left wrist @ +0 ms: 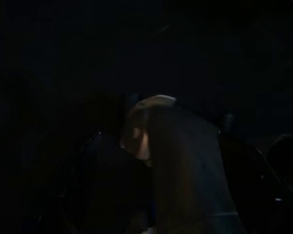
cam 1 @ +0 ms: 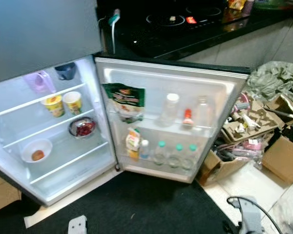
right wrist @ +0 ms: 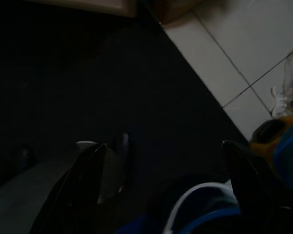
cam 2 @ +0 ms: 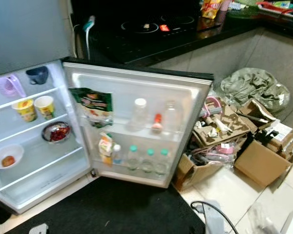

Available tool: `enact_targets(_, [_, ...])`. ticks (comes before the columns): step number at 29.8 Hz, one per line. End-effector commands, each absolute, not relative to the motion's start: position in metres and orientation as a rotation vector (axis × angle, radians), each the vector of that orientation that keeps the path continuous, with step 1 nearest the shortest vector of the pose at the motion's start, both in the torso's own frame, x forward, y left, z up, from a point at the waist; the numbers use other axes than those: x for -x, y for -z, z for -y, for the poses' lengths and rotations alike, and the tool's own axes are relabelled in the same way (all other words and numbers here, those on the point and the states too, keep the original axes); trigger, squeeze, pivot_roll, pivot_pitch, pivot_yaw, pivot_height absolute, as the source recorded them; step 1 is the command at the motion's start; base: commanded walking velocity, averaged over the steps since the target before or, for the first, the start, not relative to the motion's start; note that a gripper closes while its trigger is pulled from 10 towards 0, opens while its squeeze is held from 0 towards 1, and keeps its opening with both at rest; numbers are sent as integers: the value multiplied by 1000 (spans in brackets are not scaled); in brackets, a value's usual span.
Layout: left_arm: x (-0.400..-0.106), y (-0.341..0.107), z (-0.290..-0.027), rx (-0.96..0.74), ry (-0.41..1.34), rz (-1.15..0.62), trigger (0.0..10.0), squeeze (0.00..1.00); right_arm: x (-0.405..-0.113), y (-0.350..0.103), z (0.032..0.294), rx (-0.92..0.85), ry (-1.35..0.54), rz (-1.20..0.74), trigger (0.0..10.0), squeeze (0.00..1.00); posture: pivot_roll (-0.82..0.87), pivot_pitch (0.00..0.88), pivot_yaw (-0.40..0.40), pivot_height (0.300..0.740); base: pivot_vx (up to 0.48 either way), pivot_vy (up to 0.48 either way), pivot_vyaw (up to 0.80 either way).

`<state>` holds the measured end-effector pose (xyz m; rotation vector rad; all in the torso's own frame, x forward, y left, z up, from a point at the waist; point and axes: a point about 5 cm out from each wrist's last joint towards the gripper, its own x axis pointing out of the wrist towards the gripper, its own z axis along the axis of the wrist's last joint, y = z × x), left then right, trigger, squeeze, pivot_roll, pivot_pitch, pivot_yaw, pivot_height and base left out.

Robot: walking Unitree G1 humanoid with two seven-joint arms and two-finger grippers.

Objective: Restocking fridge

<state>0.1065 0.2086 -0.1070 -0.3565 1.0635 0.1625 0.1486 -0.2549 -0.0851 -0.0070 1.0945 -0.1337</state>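
Note:
The fridge (cam 1: 49,161) stands open before me, its door (cam 1: 219,85) swung out to the right. Its shelves hold two yellow cups (cam 1: 63,104), a bowl of red food (cam 1: 82,127), a white bowl (cam 1: 36,150), a purple jug (cam 1: 39,82) and a dark cup (cam 1: 65,71). On the door are a green bag (cam 1: 124,101), a white-capped bottle (cam 1: 170,108), a small red-capped bottle (cam 1: 187,117), a carton (cam 1: 133,142) and several water bottles (cam 1: 168,153). Both arms hang low over the black mat. My right gripper (right wrist: 163,145) is open and holds nothing. My left gripper (left wrist: 161,134), in deep shade, also looks open.
A black mat (cam 1: 136,204) lies in front of the fridge. Cardboard boxes (cam 1: 283,158) and loose clutter crowd the tiled floor on the right, with a grey-green cloth (cam 1: 276,78) behind them. A dark counter with a hob (cam 1: 185,19) runs behind the door.

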Motion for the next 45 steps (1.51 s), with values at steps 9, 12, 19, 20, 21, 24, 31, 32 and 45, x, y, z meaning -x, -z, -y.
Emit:
enact_targets(9, [-107, 106, -212, 354, -177, -1063, 10000, 0, -168, 76, 254, -14, 133, -991, 10000, 0, -41, 0, 0, 740, 0, -107, 0])
enact_targets(12, [-107, 106, -214, 353, -180, -1061, 10000, 0, -180, 69, 259, -33, 160, -930, 10000, 0, -37, 0, 2, 740, 0, 0, 0])
enact_targets(19, [-105, 107, -212, 346, -143, -1081, 10000, 0, -221, 39, 275, -46, 188, -781, 10000, 0, -34, 0, -8, 740, 0, 0, 0])
enact_targets(20, [-111, 104, -217, 348, -157, -1059, 10000, 0, -245, 19, 281, -36, 180, -697, 10000, 0, -40, 0, -1, 740, 0, 0, 0])
enact_targets(21, [-111, 104, -217, 348, -157, -1059, 10000, 0, -245, 19, 281, -36, 180, -697, 10000, 0, -40, 0, -1, 740, 0, 0, 0])
enact_targets(24, [-121, 100, -225, 370, -197, -1005, 10000, 0, -269, -7, 292, -98, 234, -563, 10000, 0, -47, 0, 3, 740, 0, 0, 0])
enact_targets(31, [-118, 100, -227, 360, -194, -1018, 10000, 0, -297, -48, 306, -247, 261, -332, 10000, 0, -35, 0, -1, 740, 0, 0, 0])
enact_targets(32, [-118, 100, -227, 360, -194, -1018, 10000, 0, -297, -48, 306, -247, 261, -332, 10000, 0, -35, 0, -1, 740, 0, 0, 0])
enact_targets(45, [-107, 100, -239, 361, -229, -1015, 10000, 0, -360, -145, 291, -472, 70, 72, 8078, 0, -10, 0, 13, 740, 0, 0, 0])
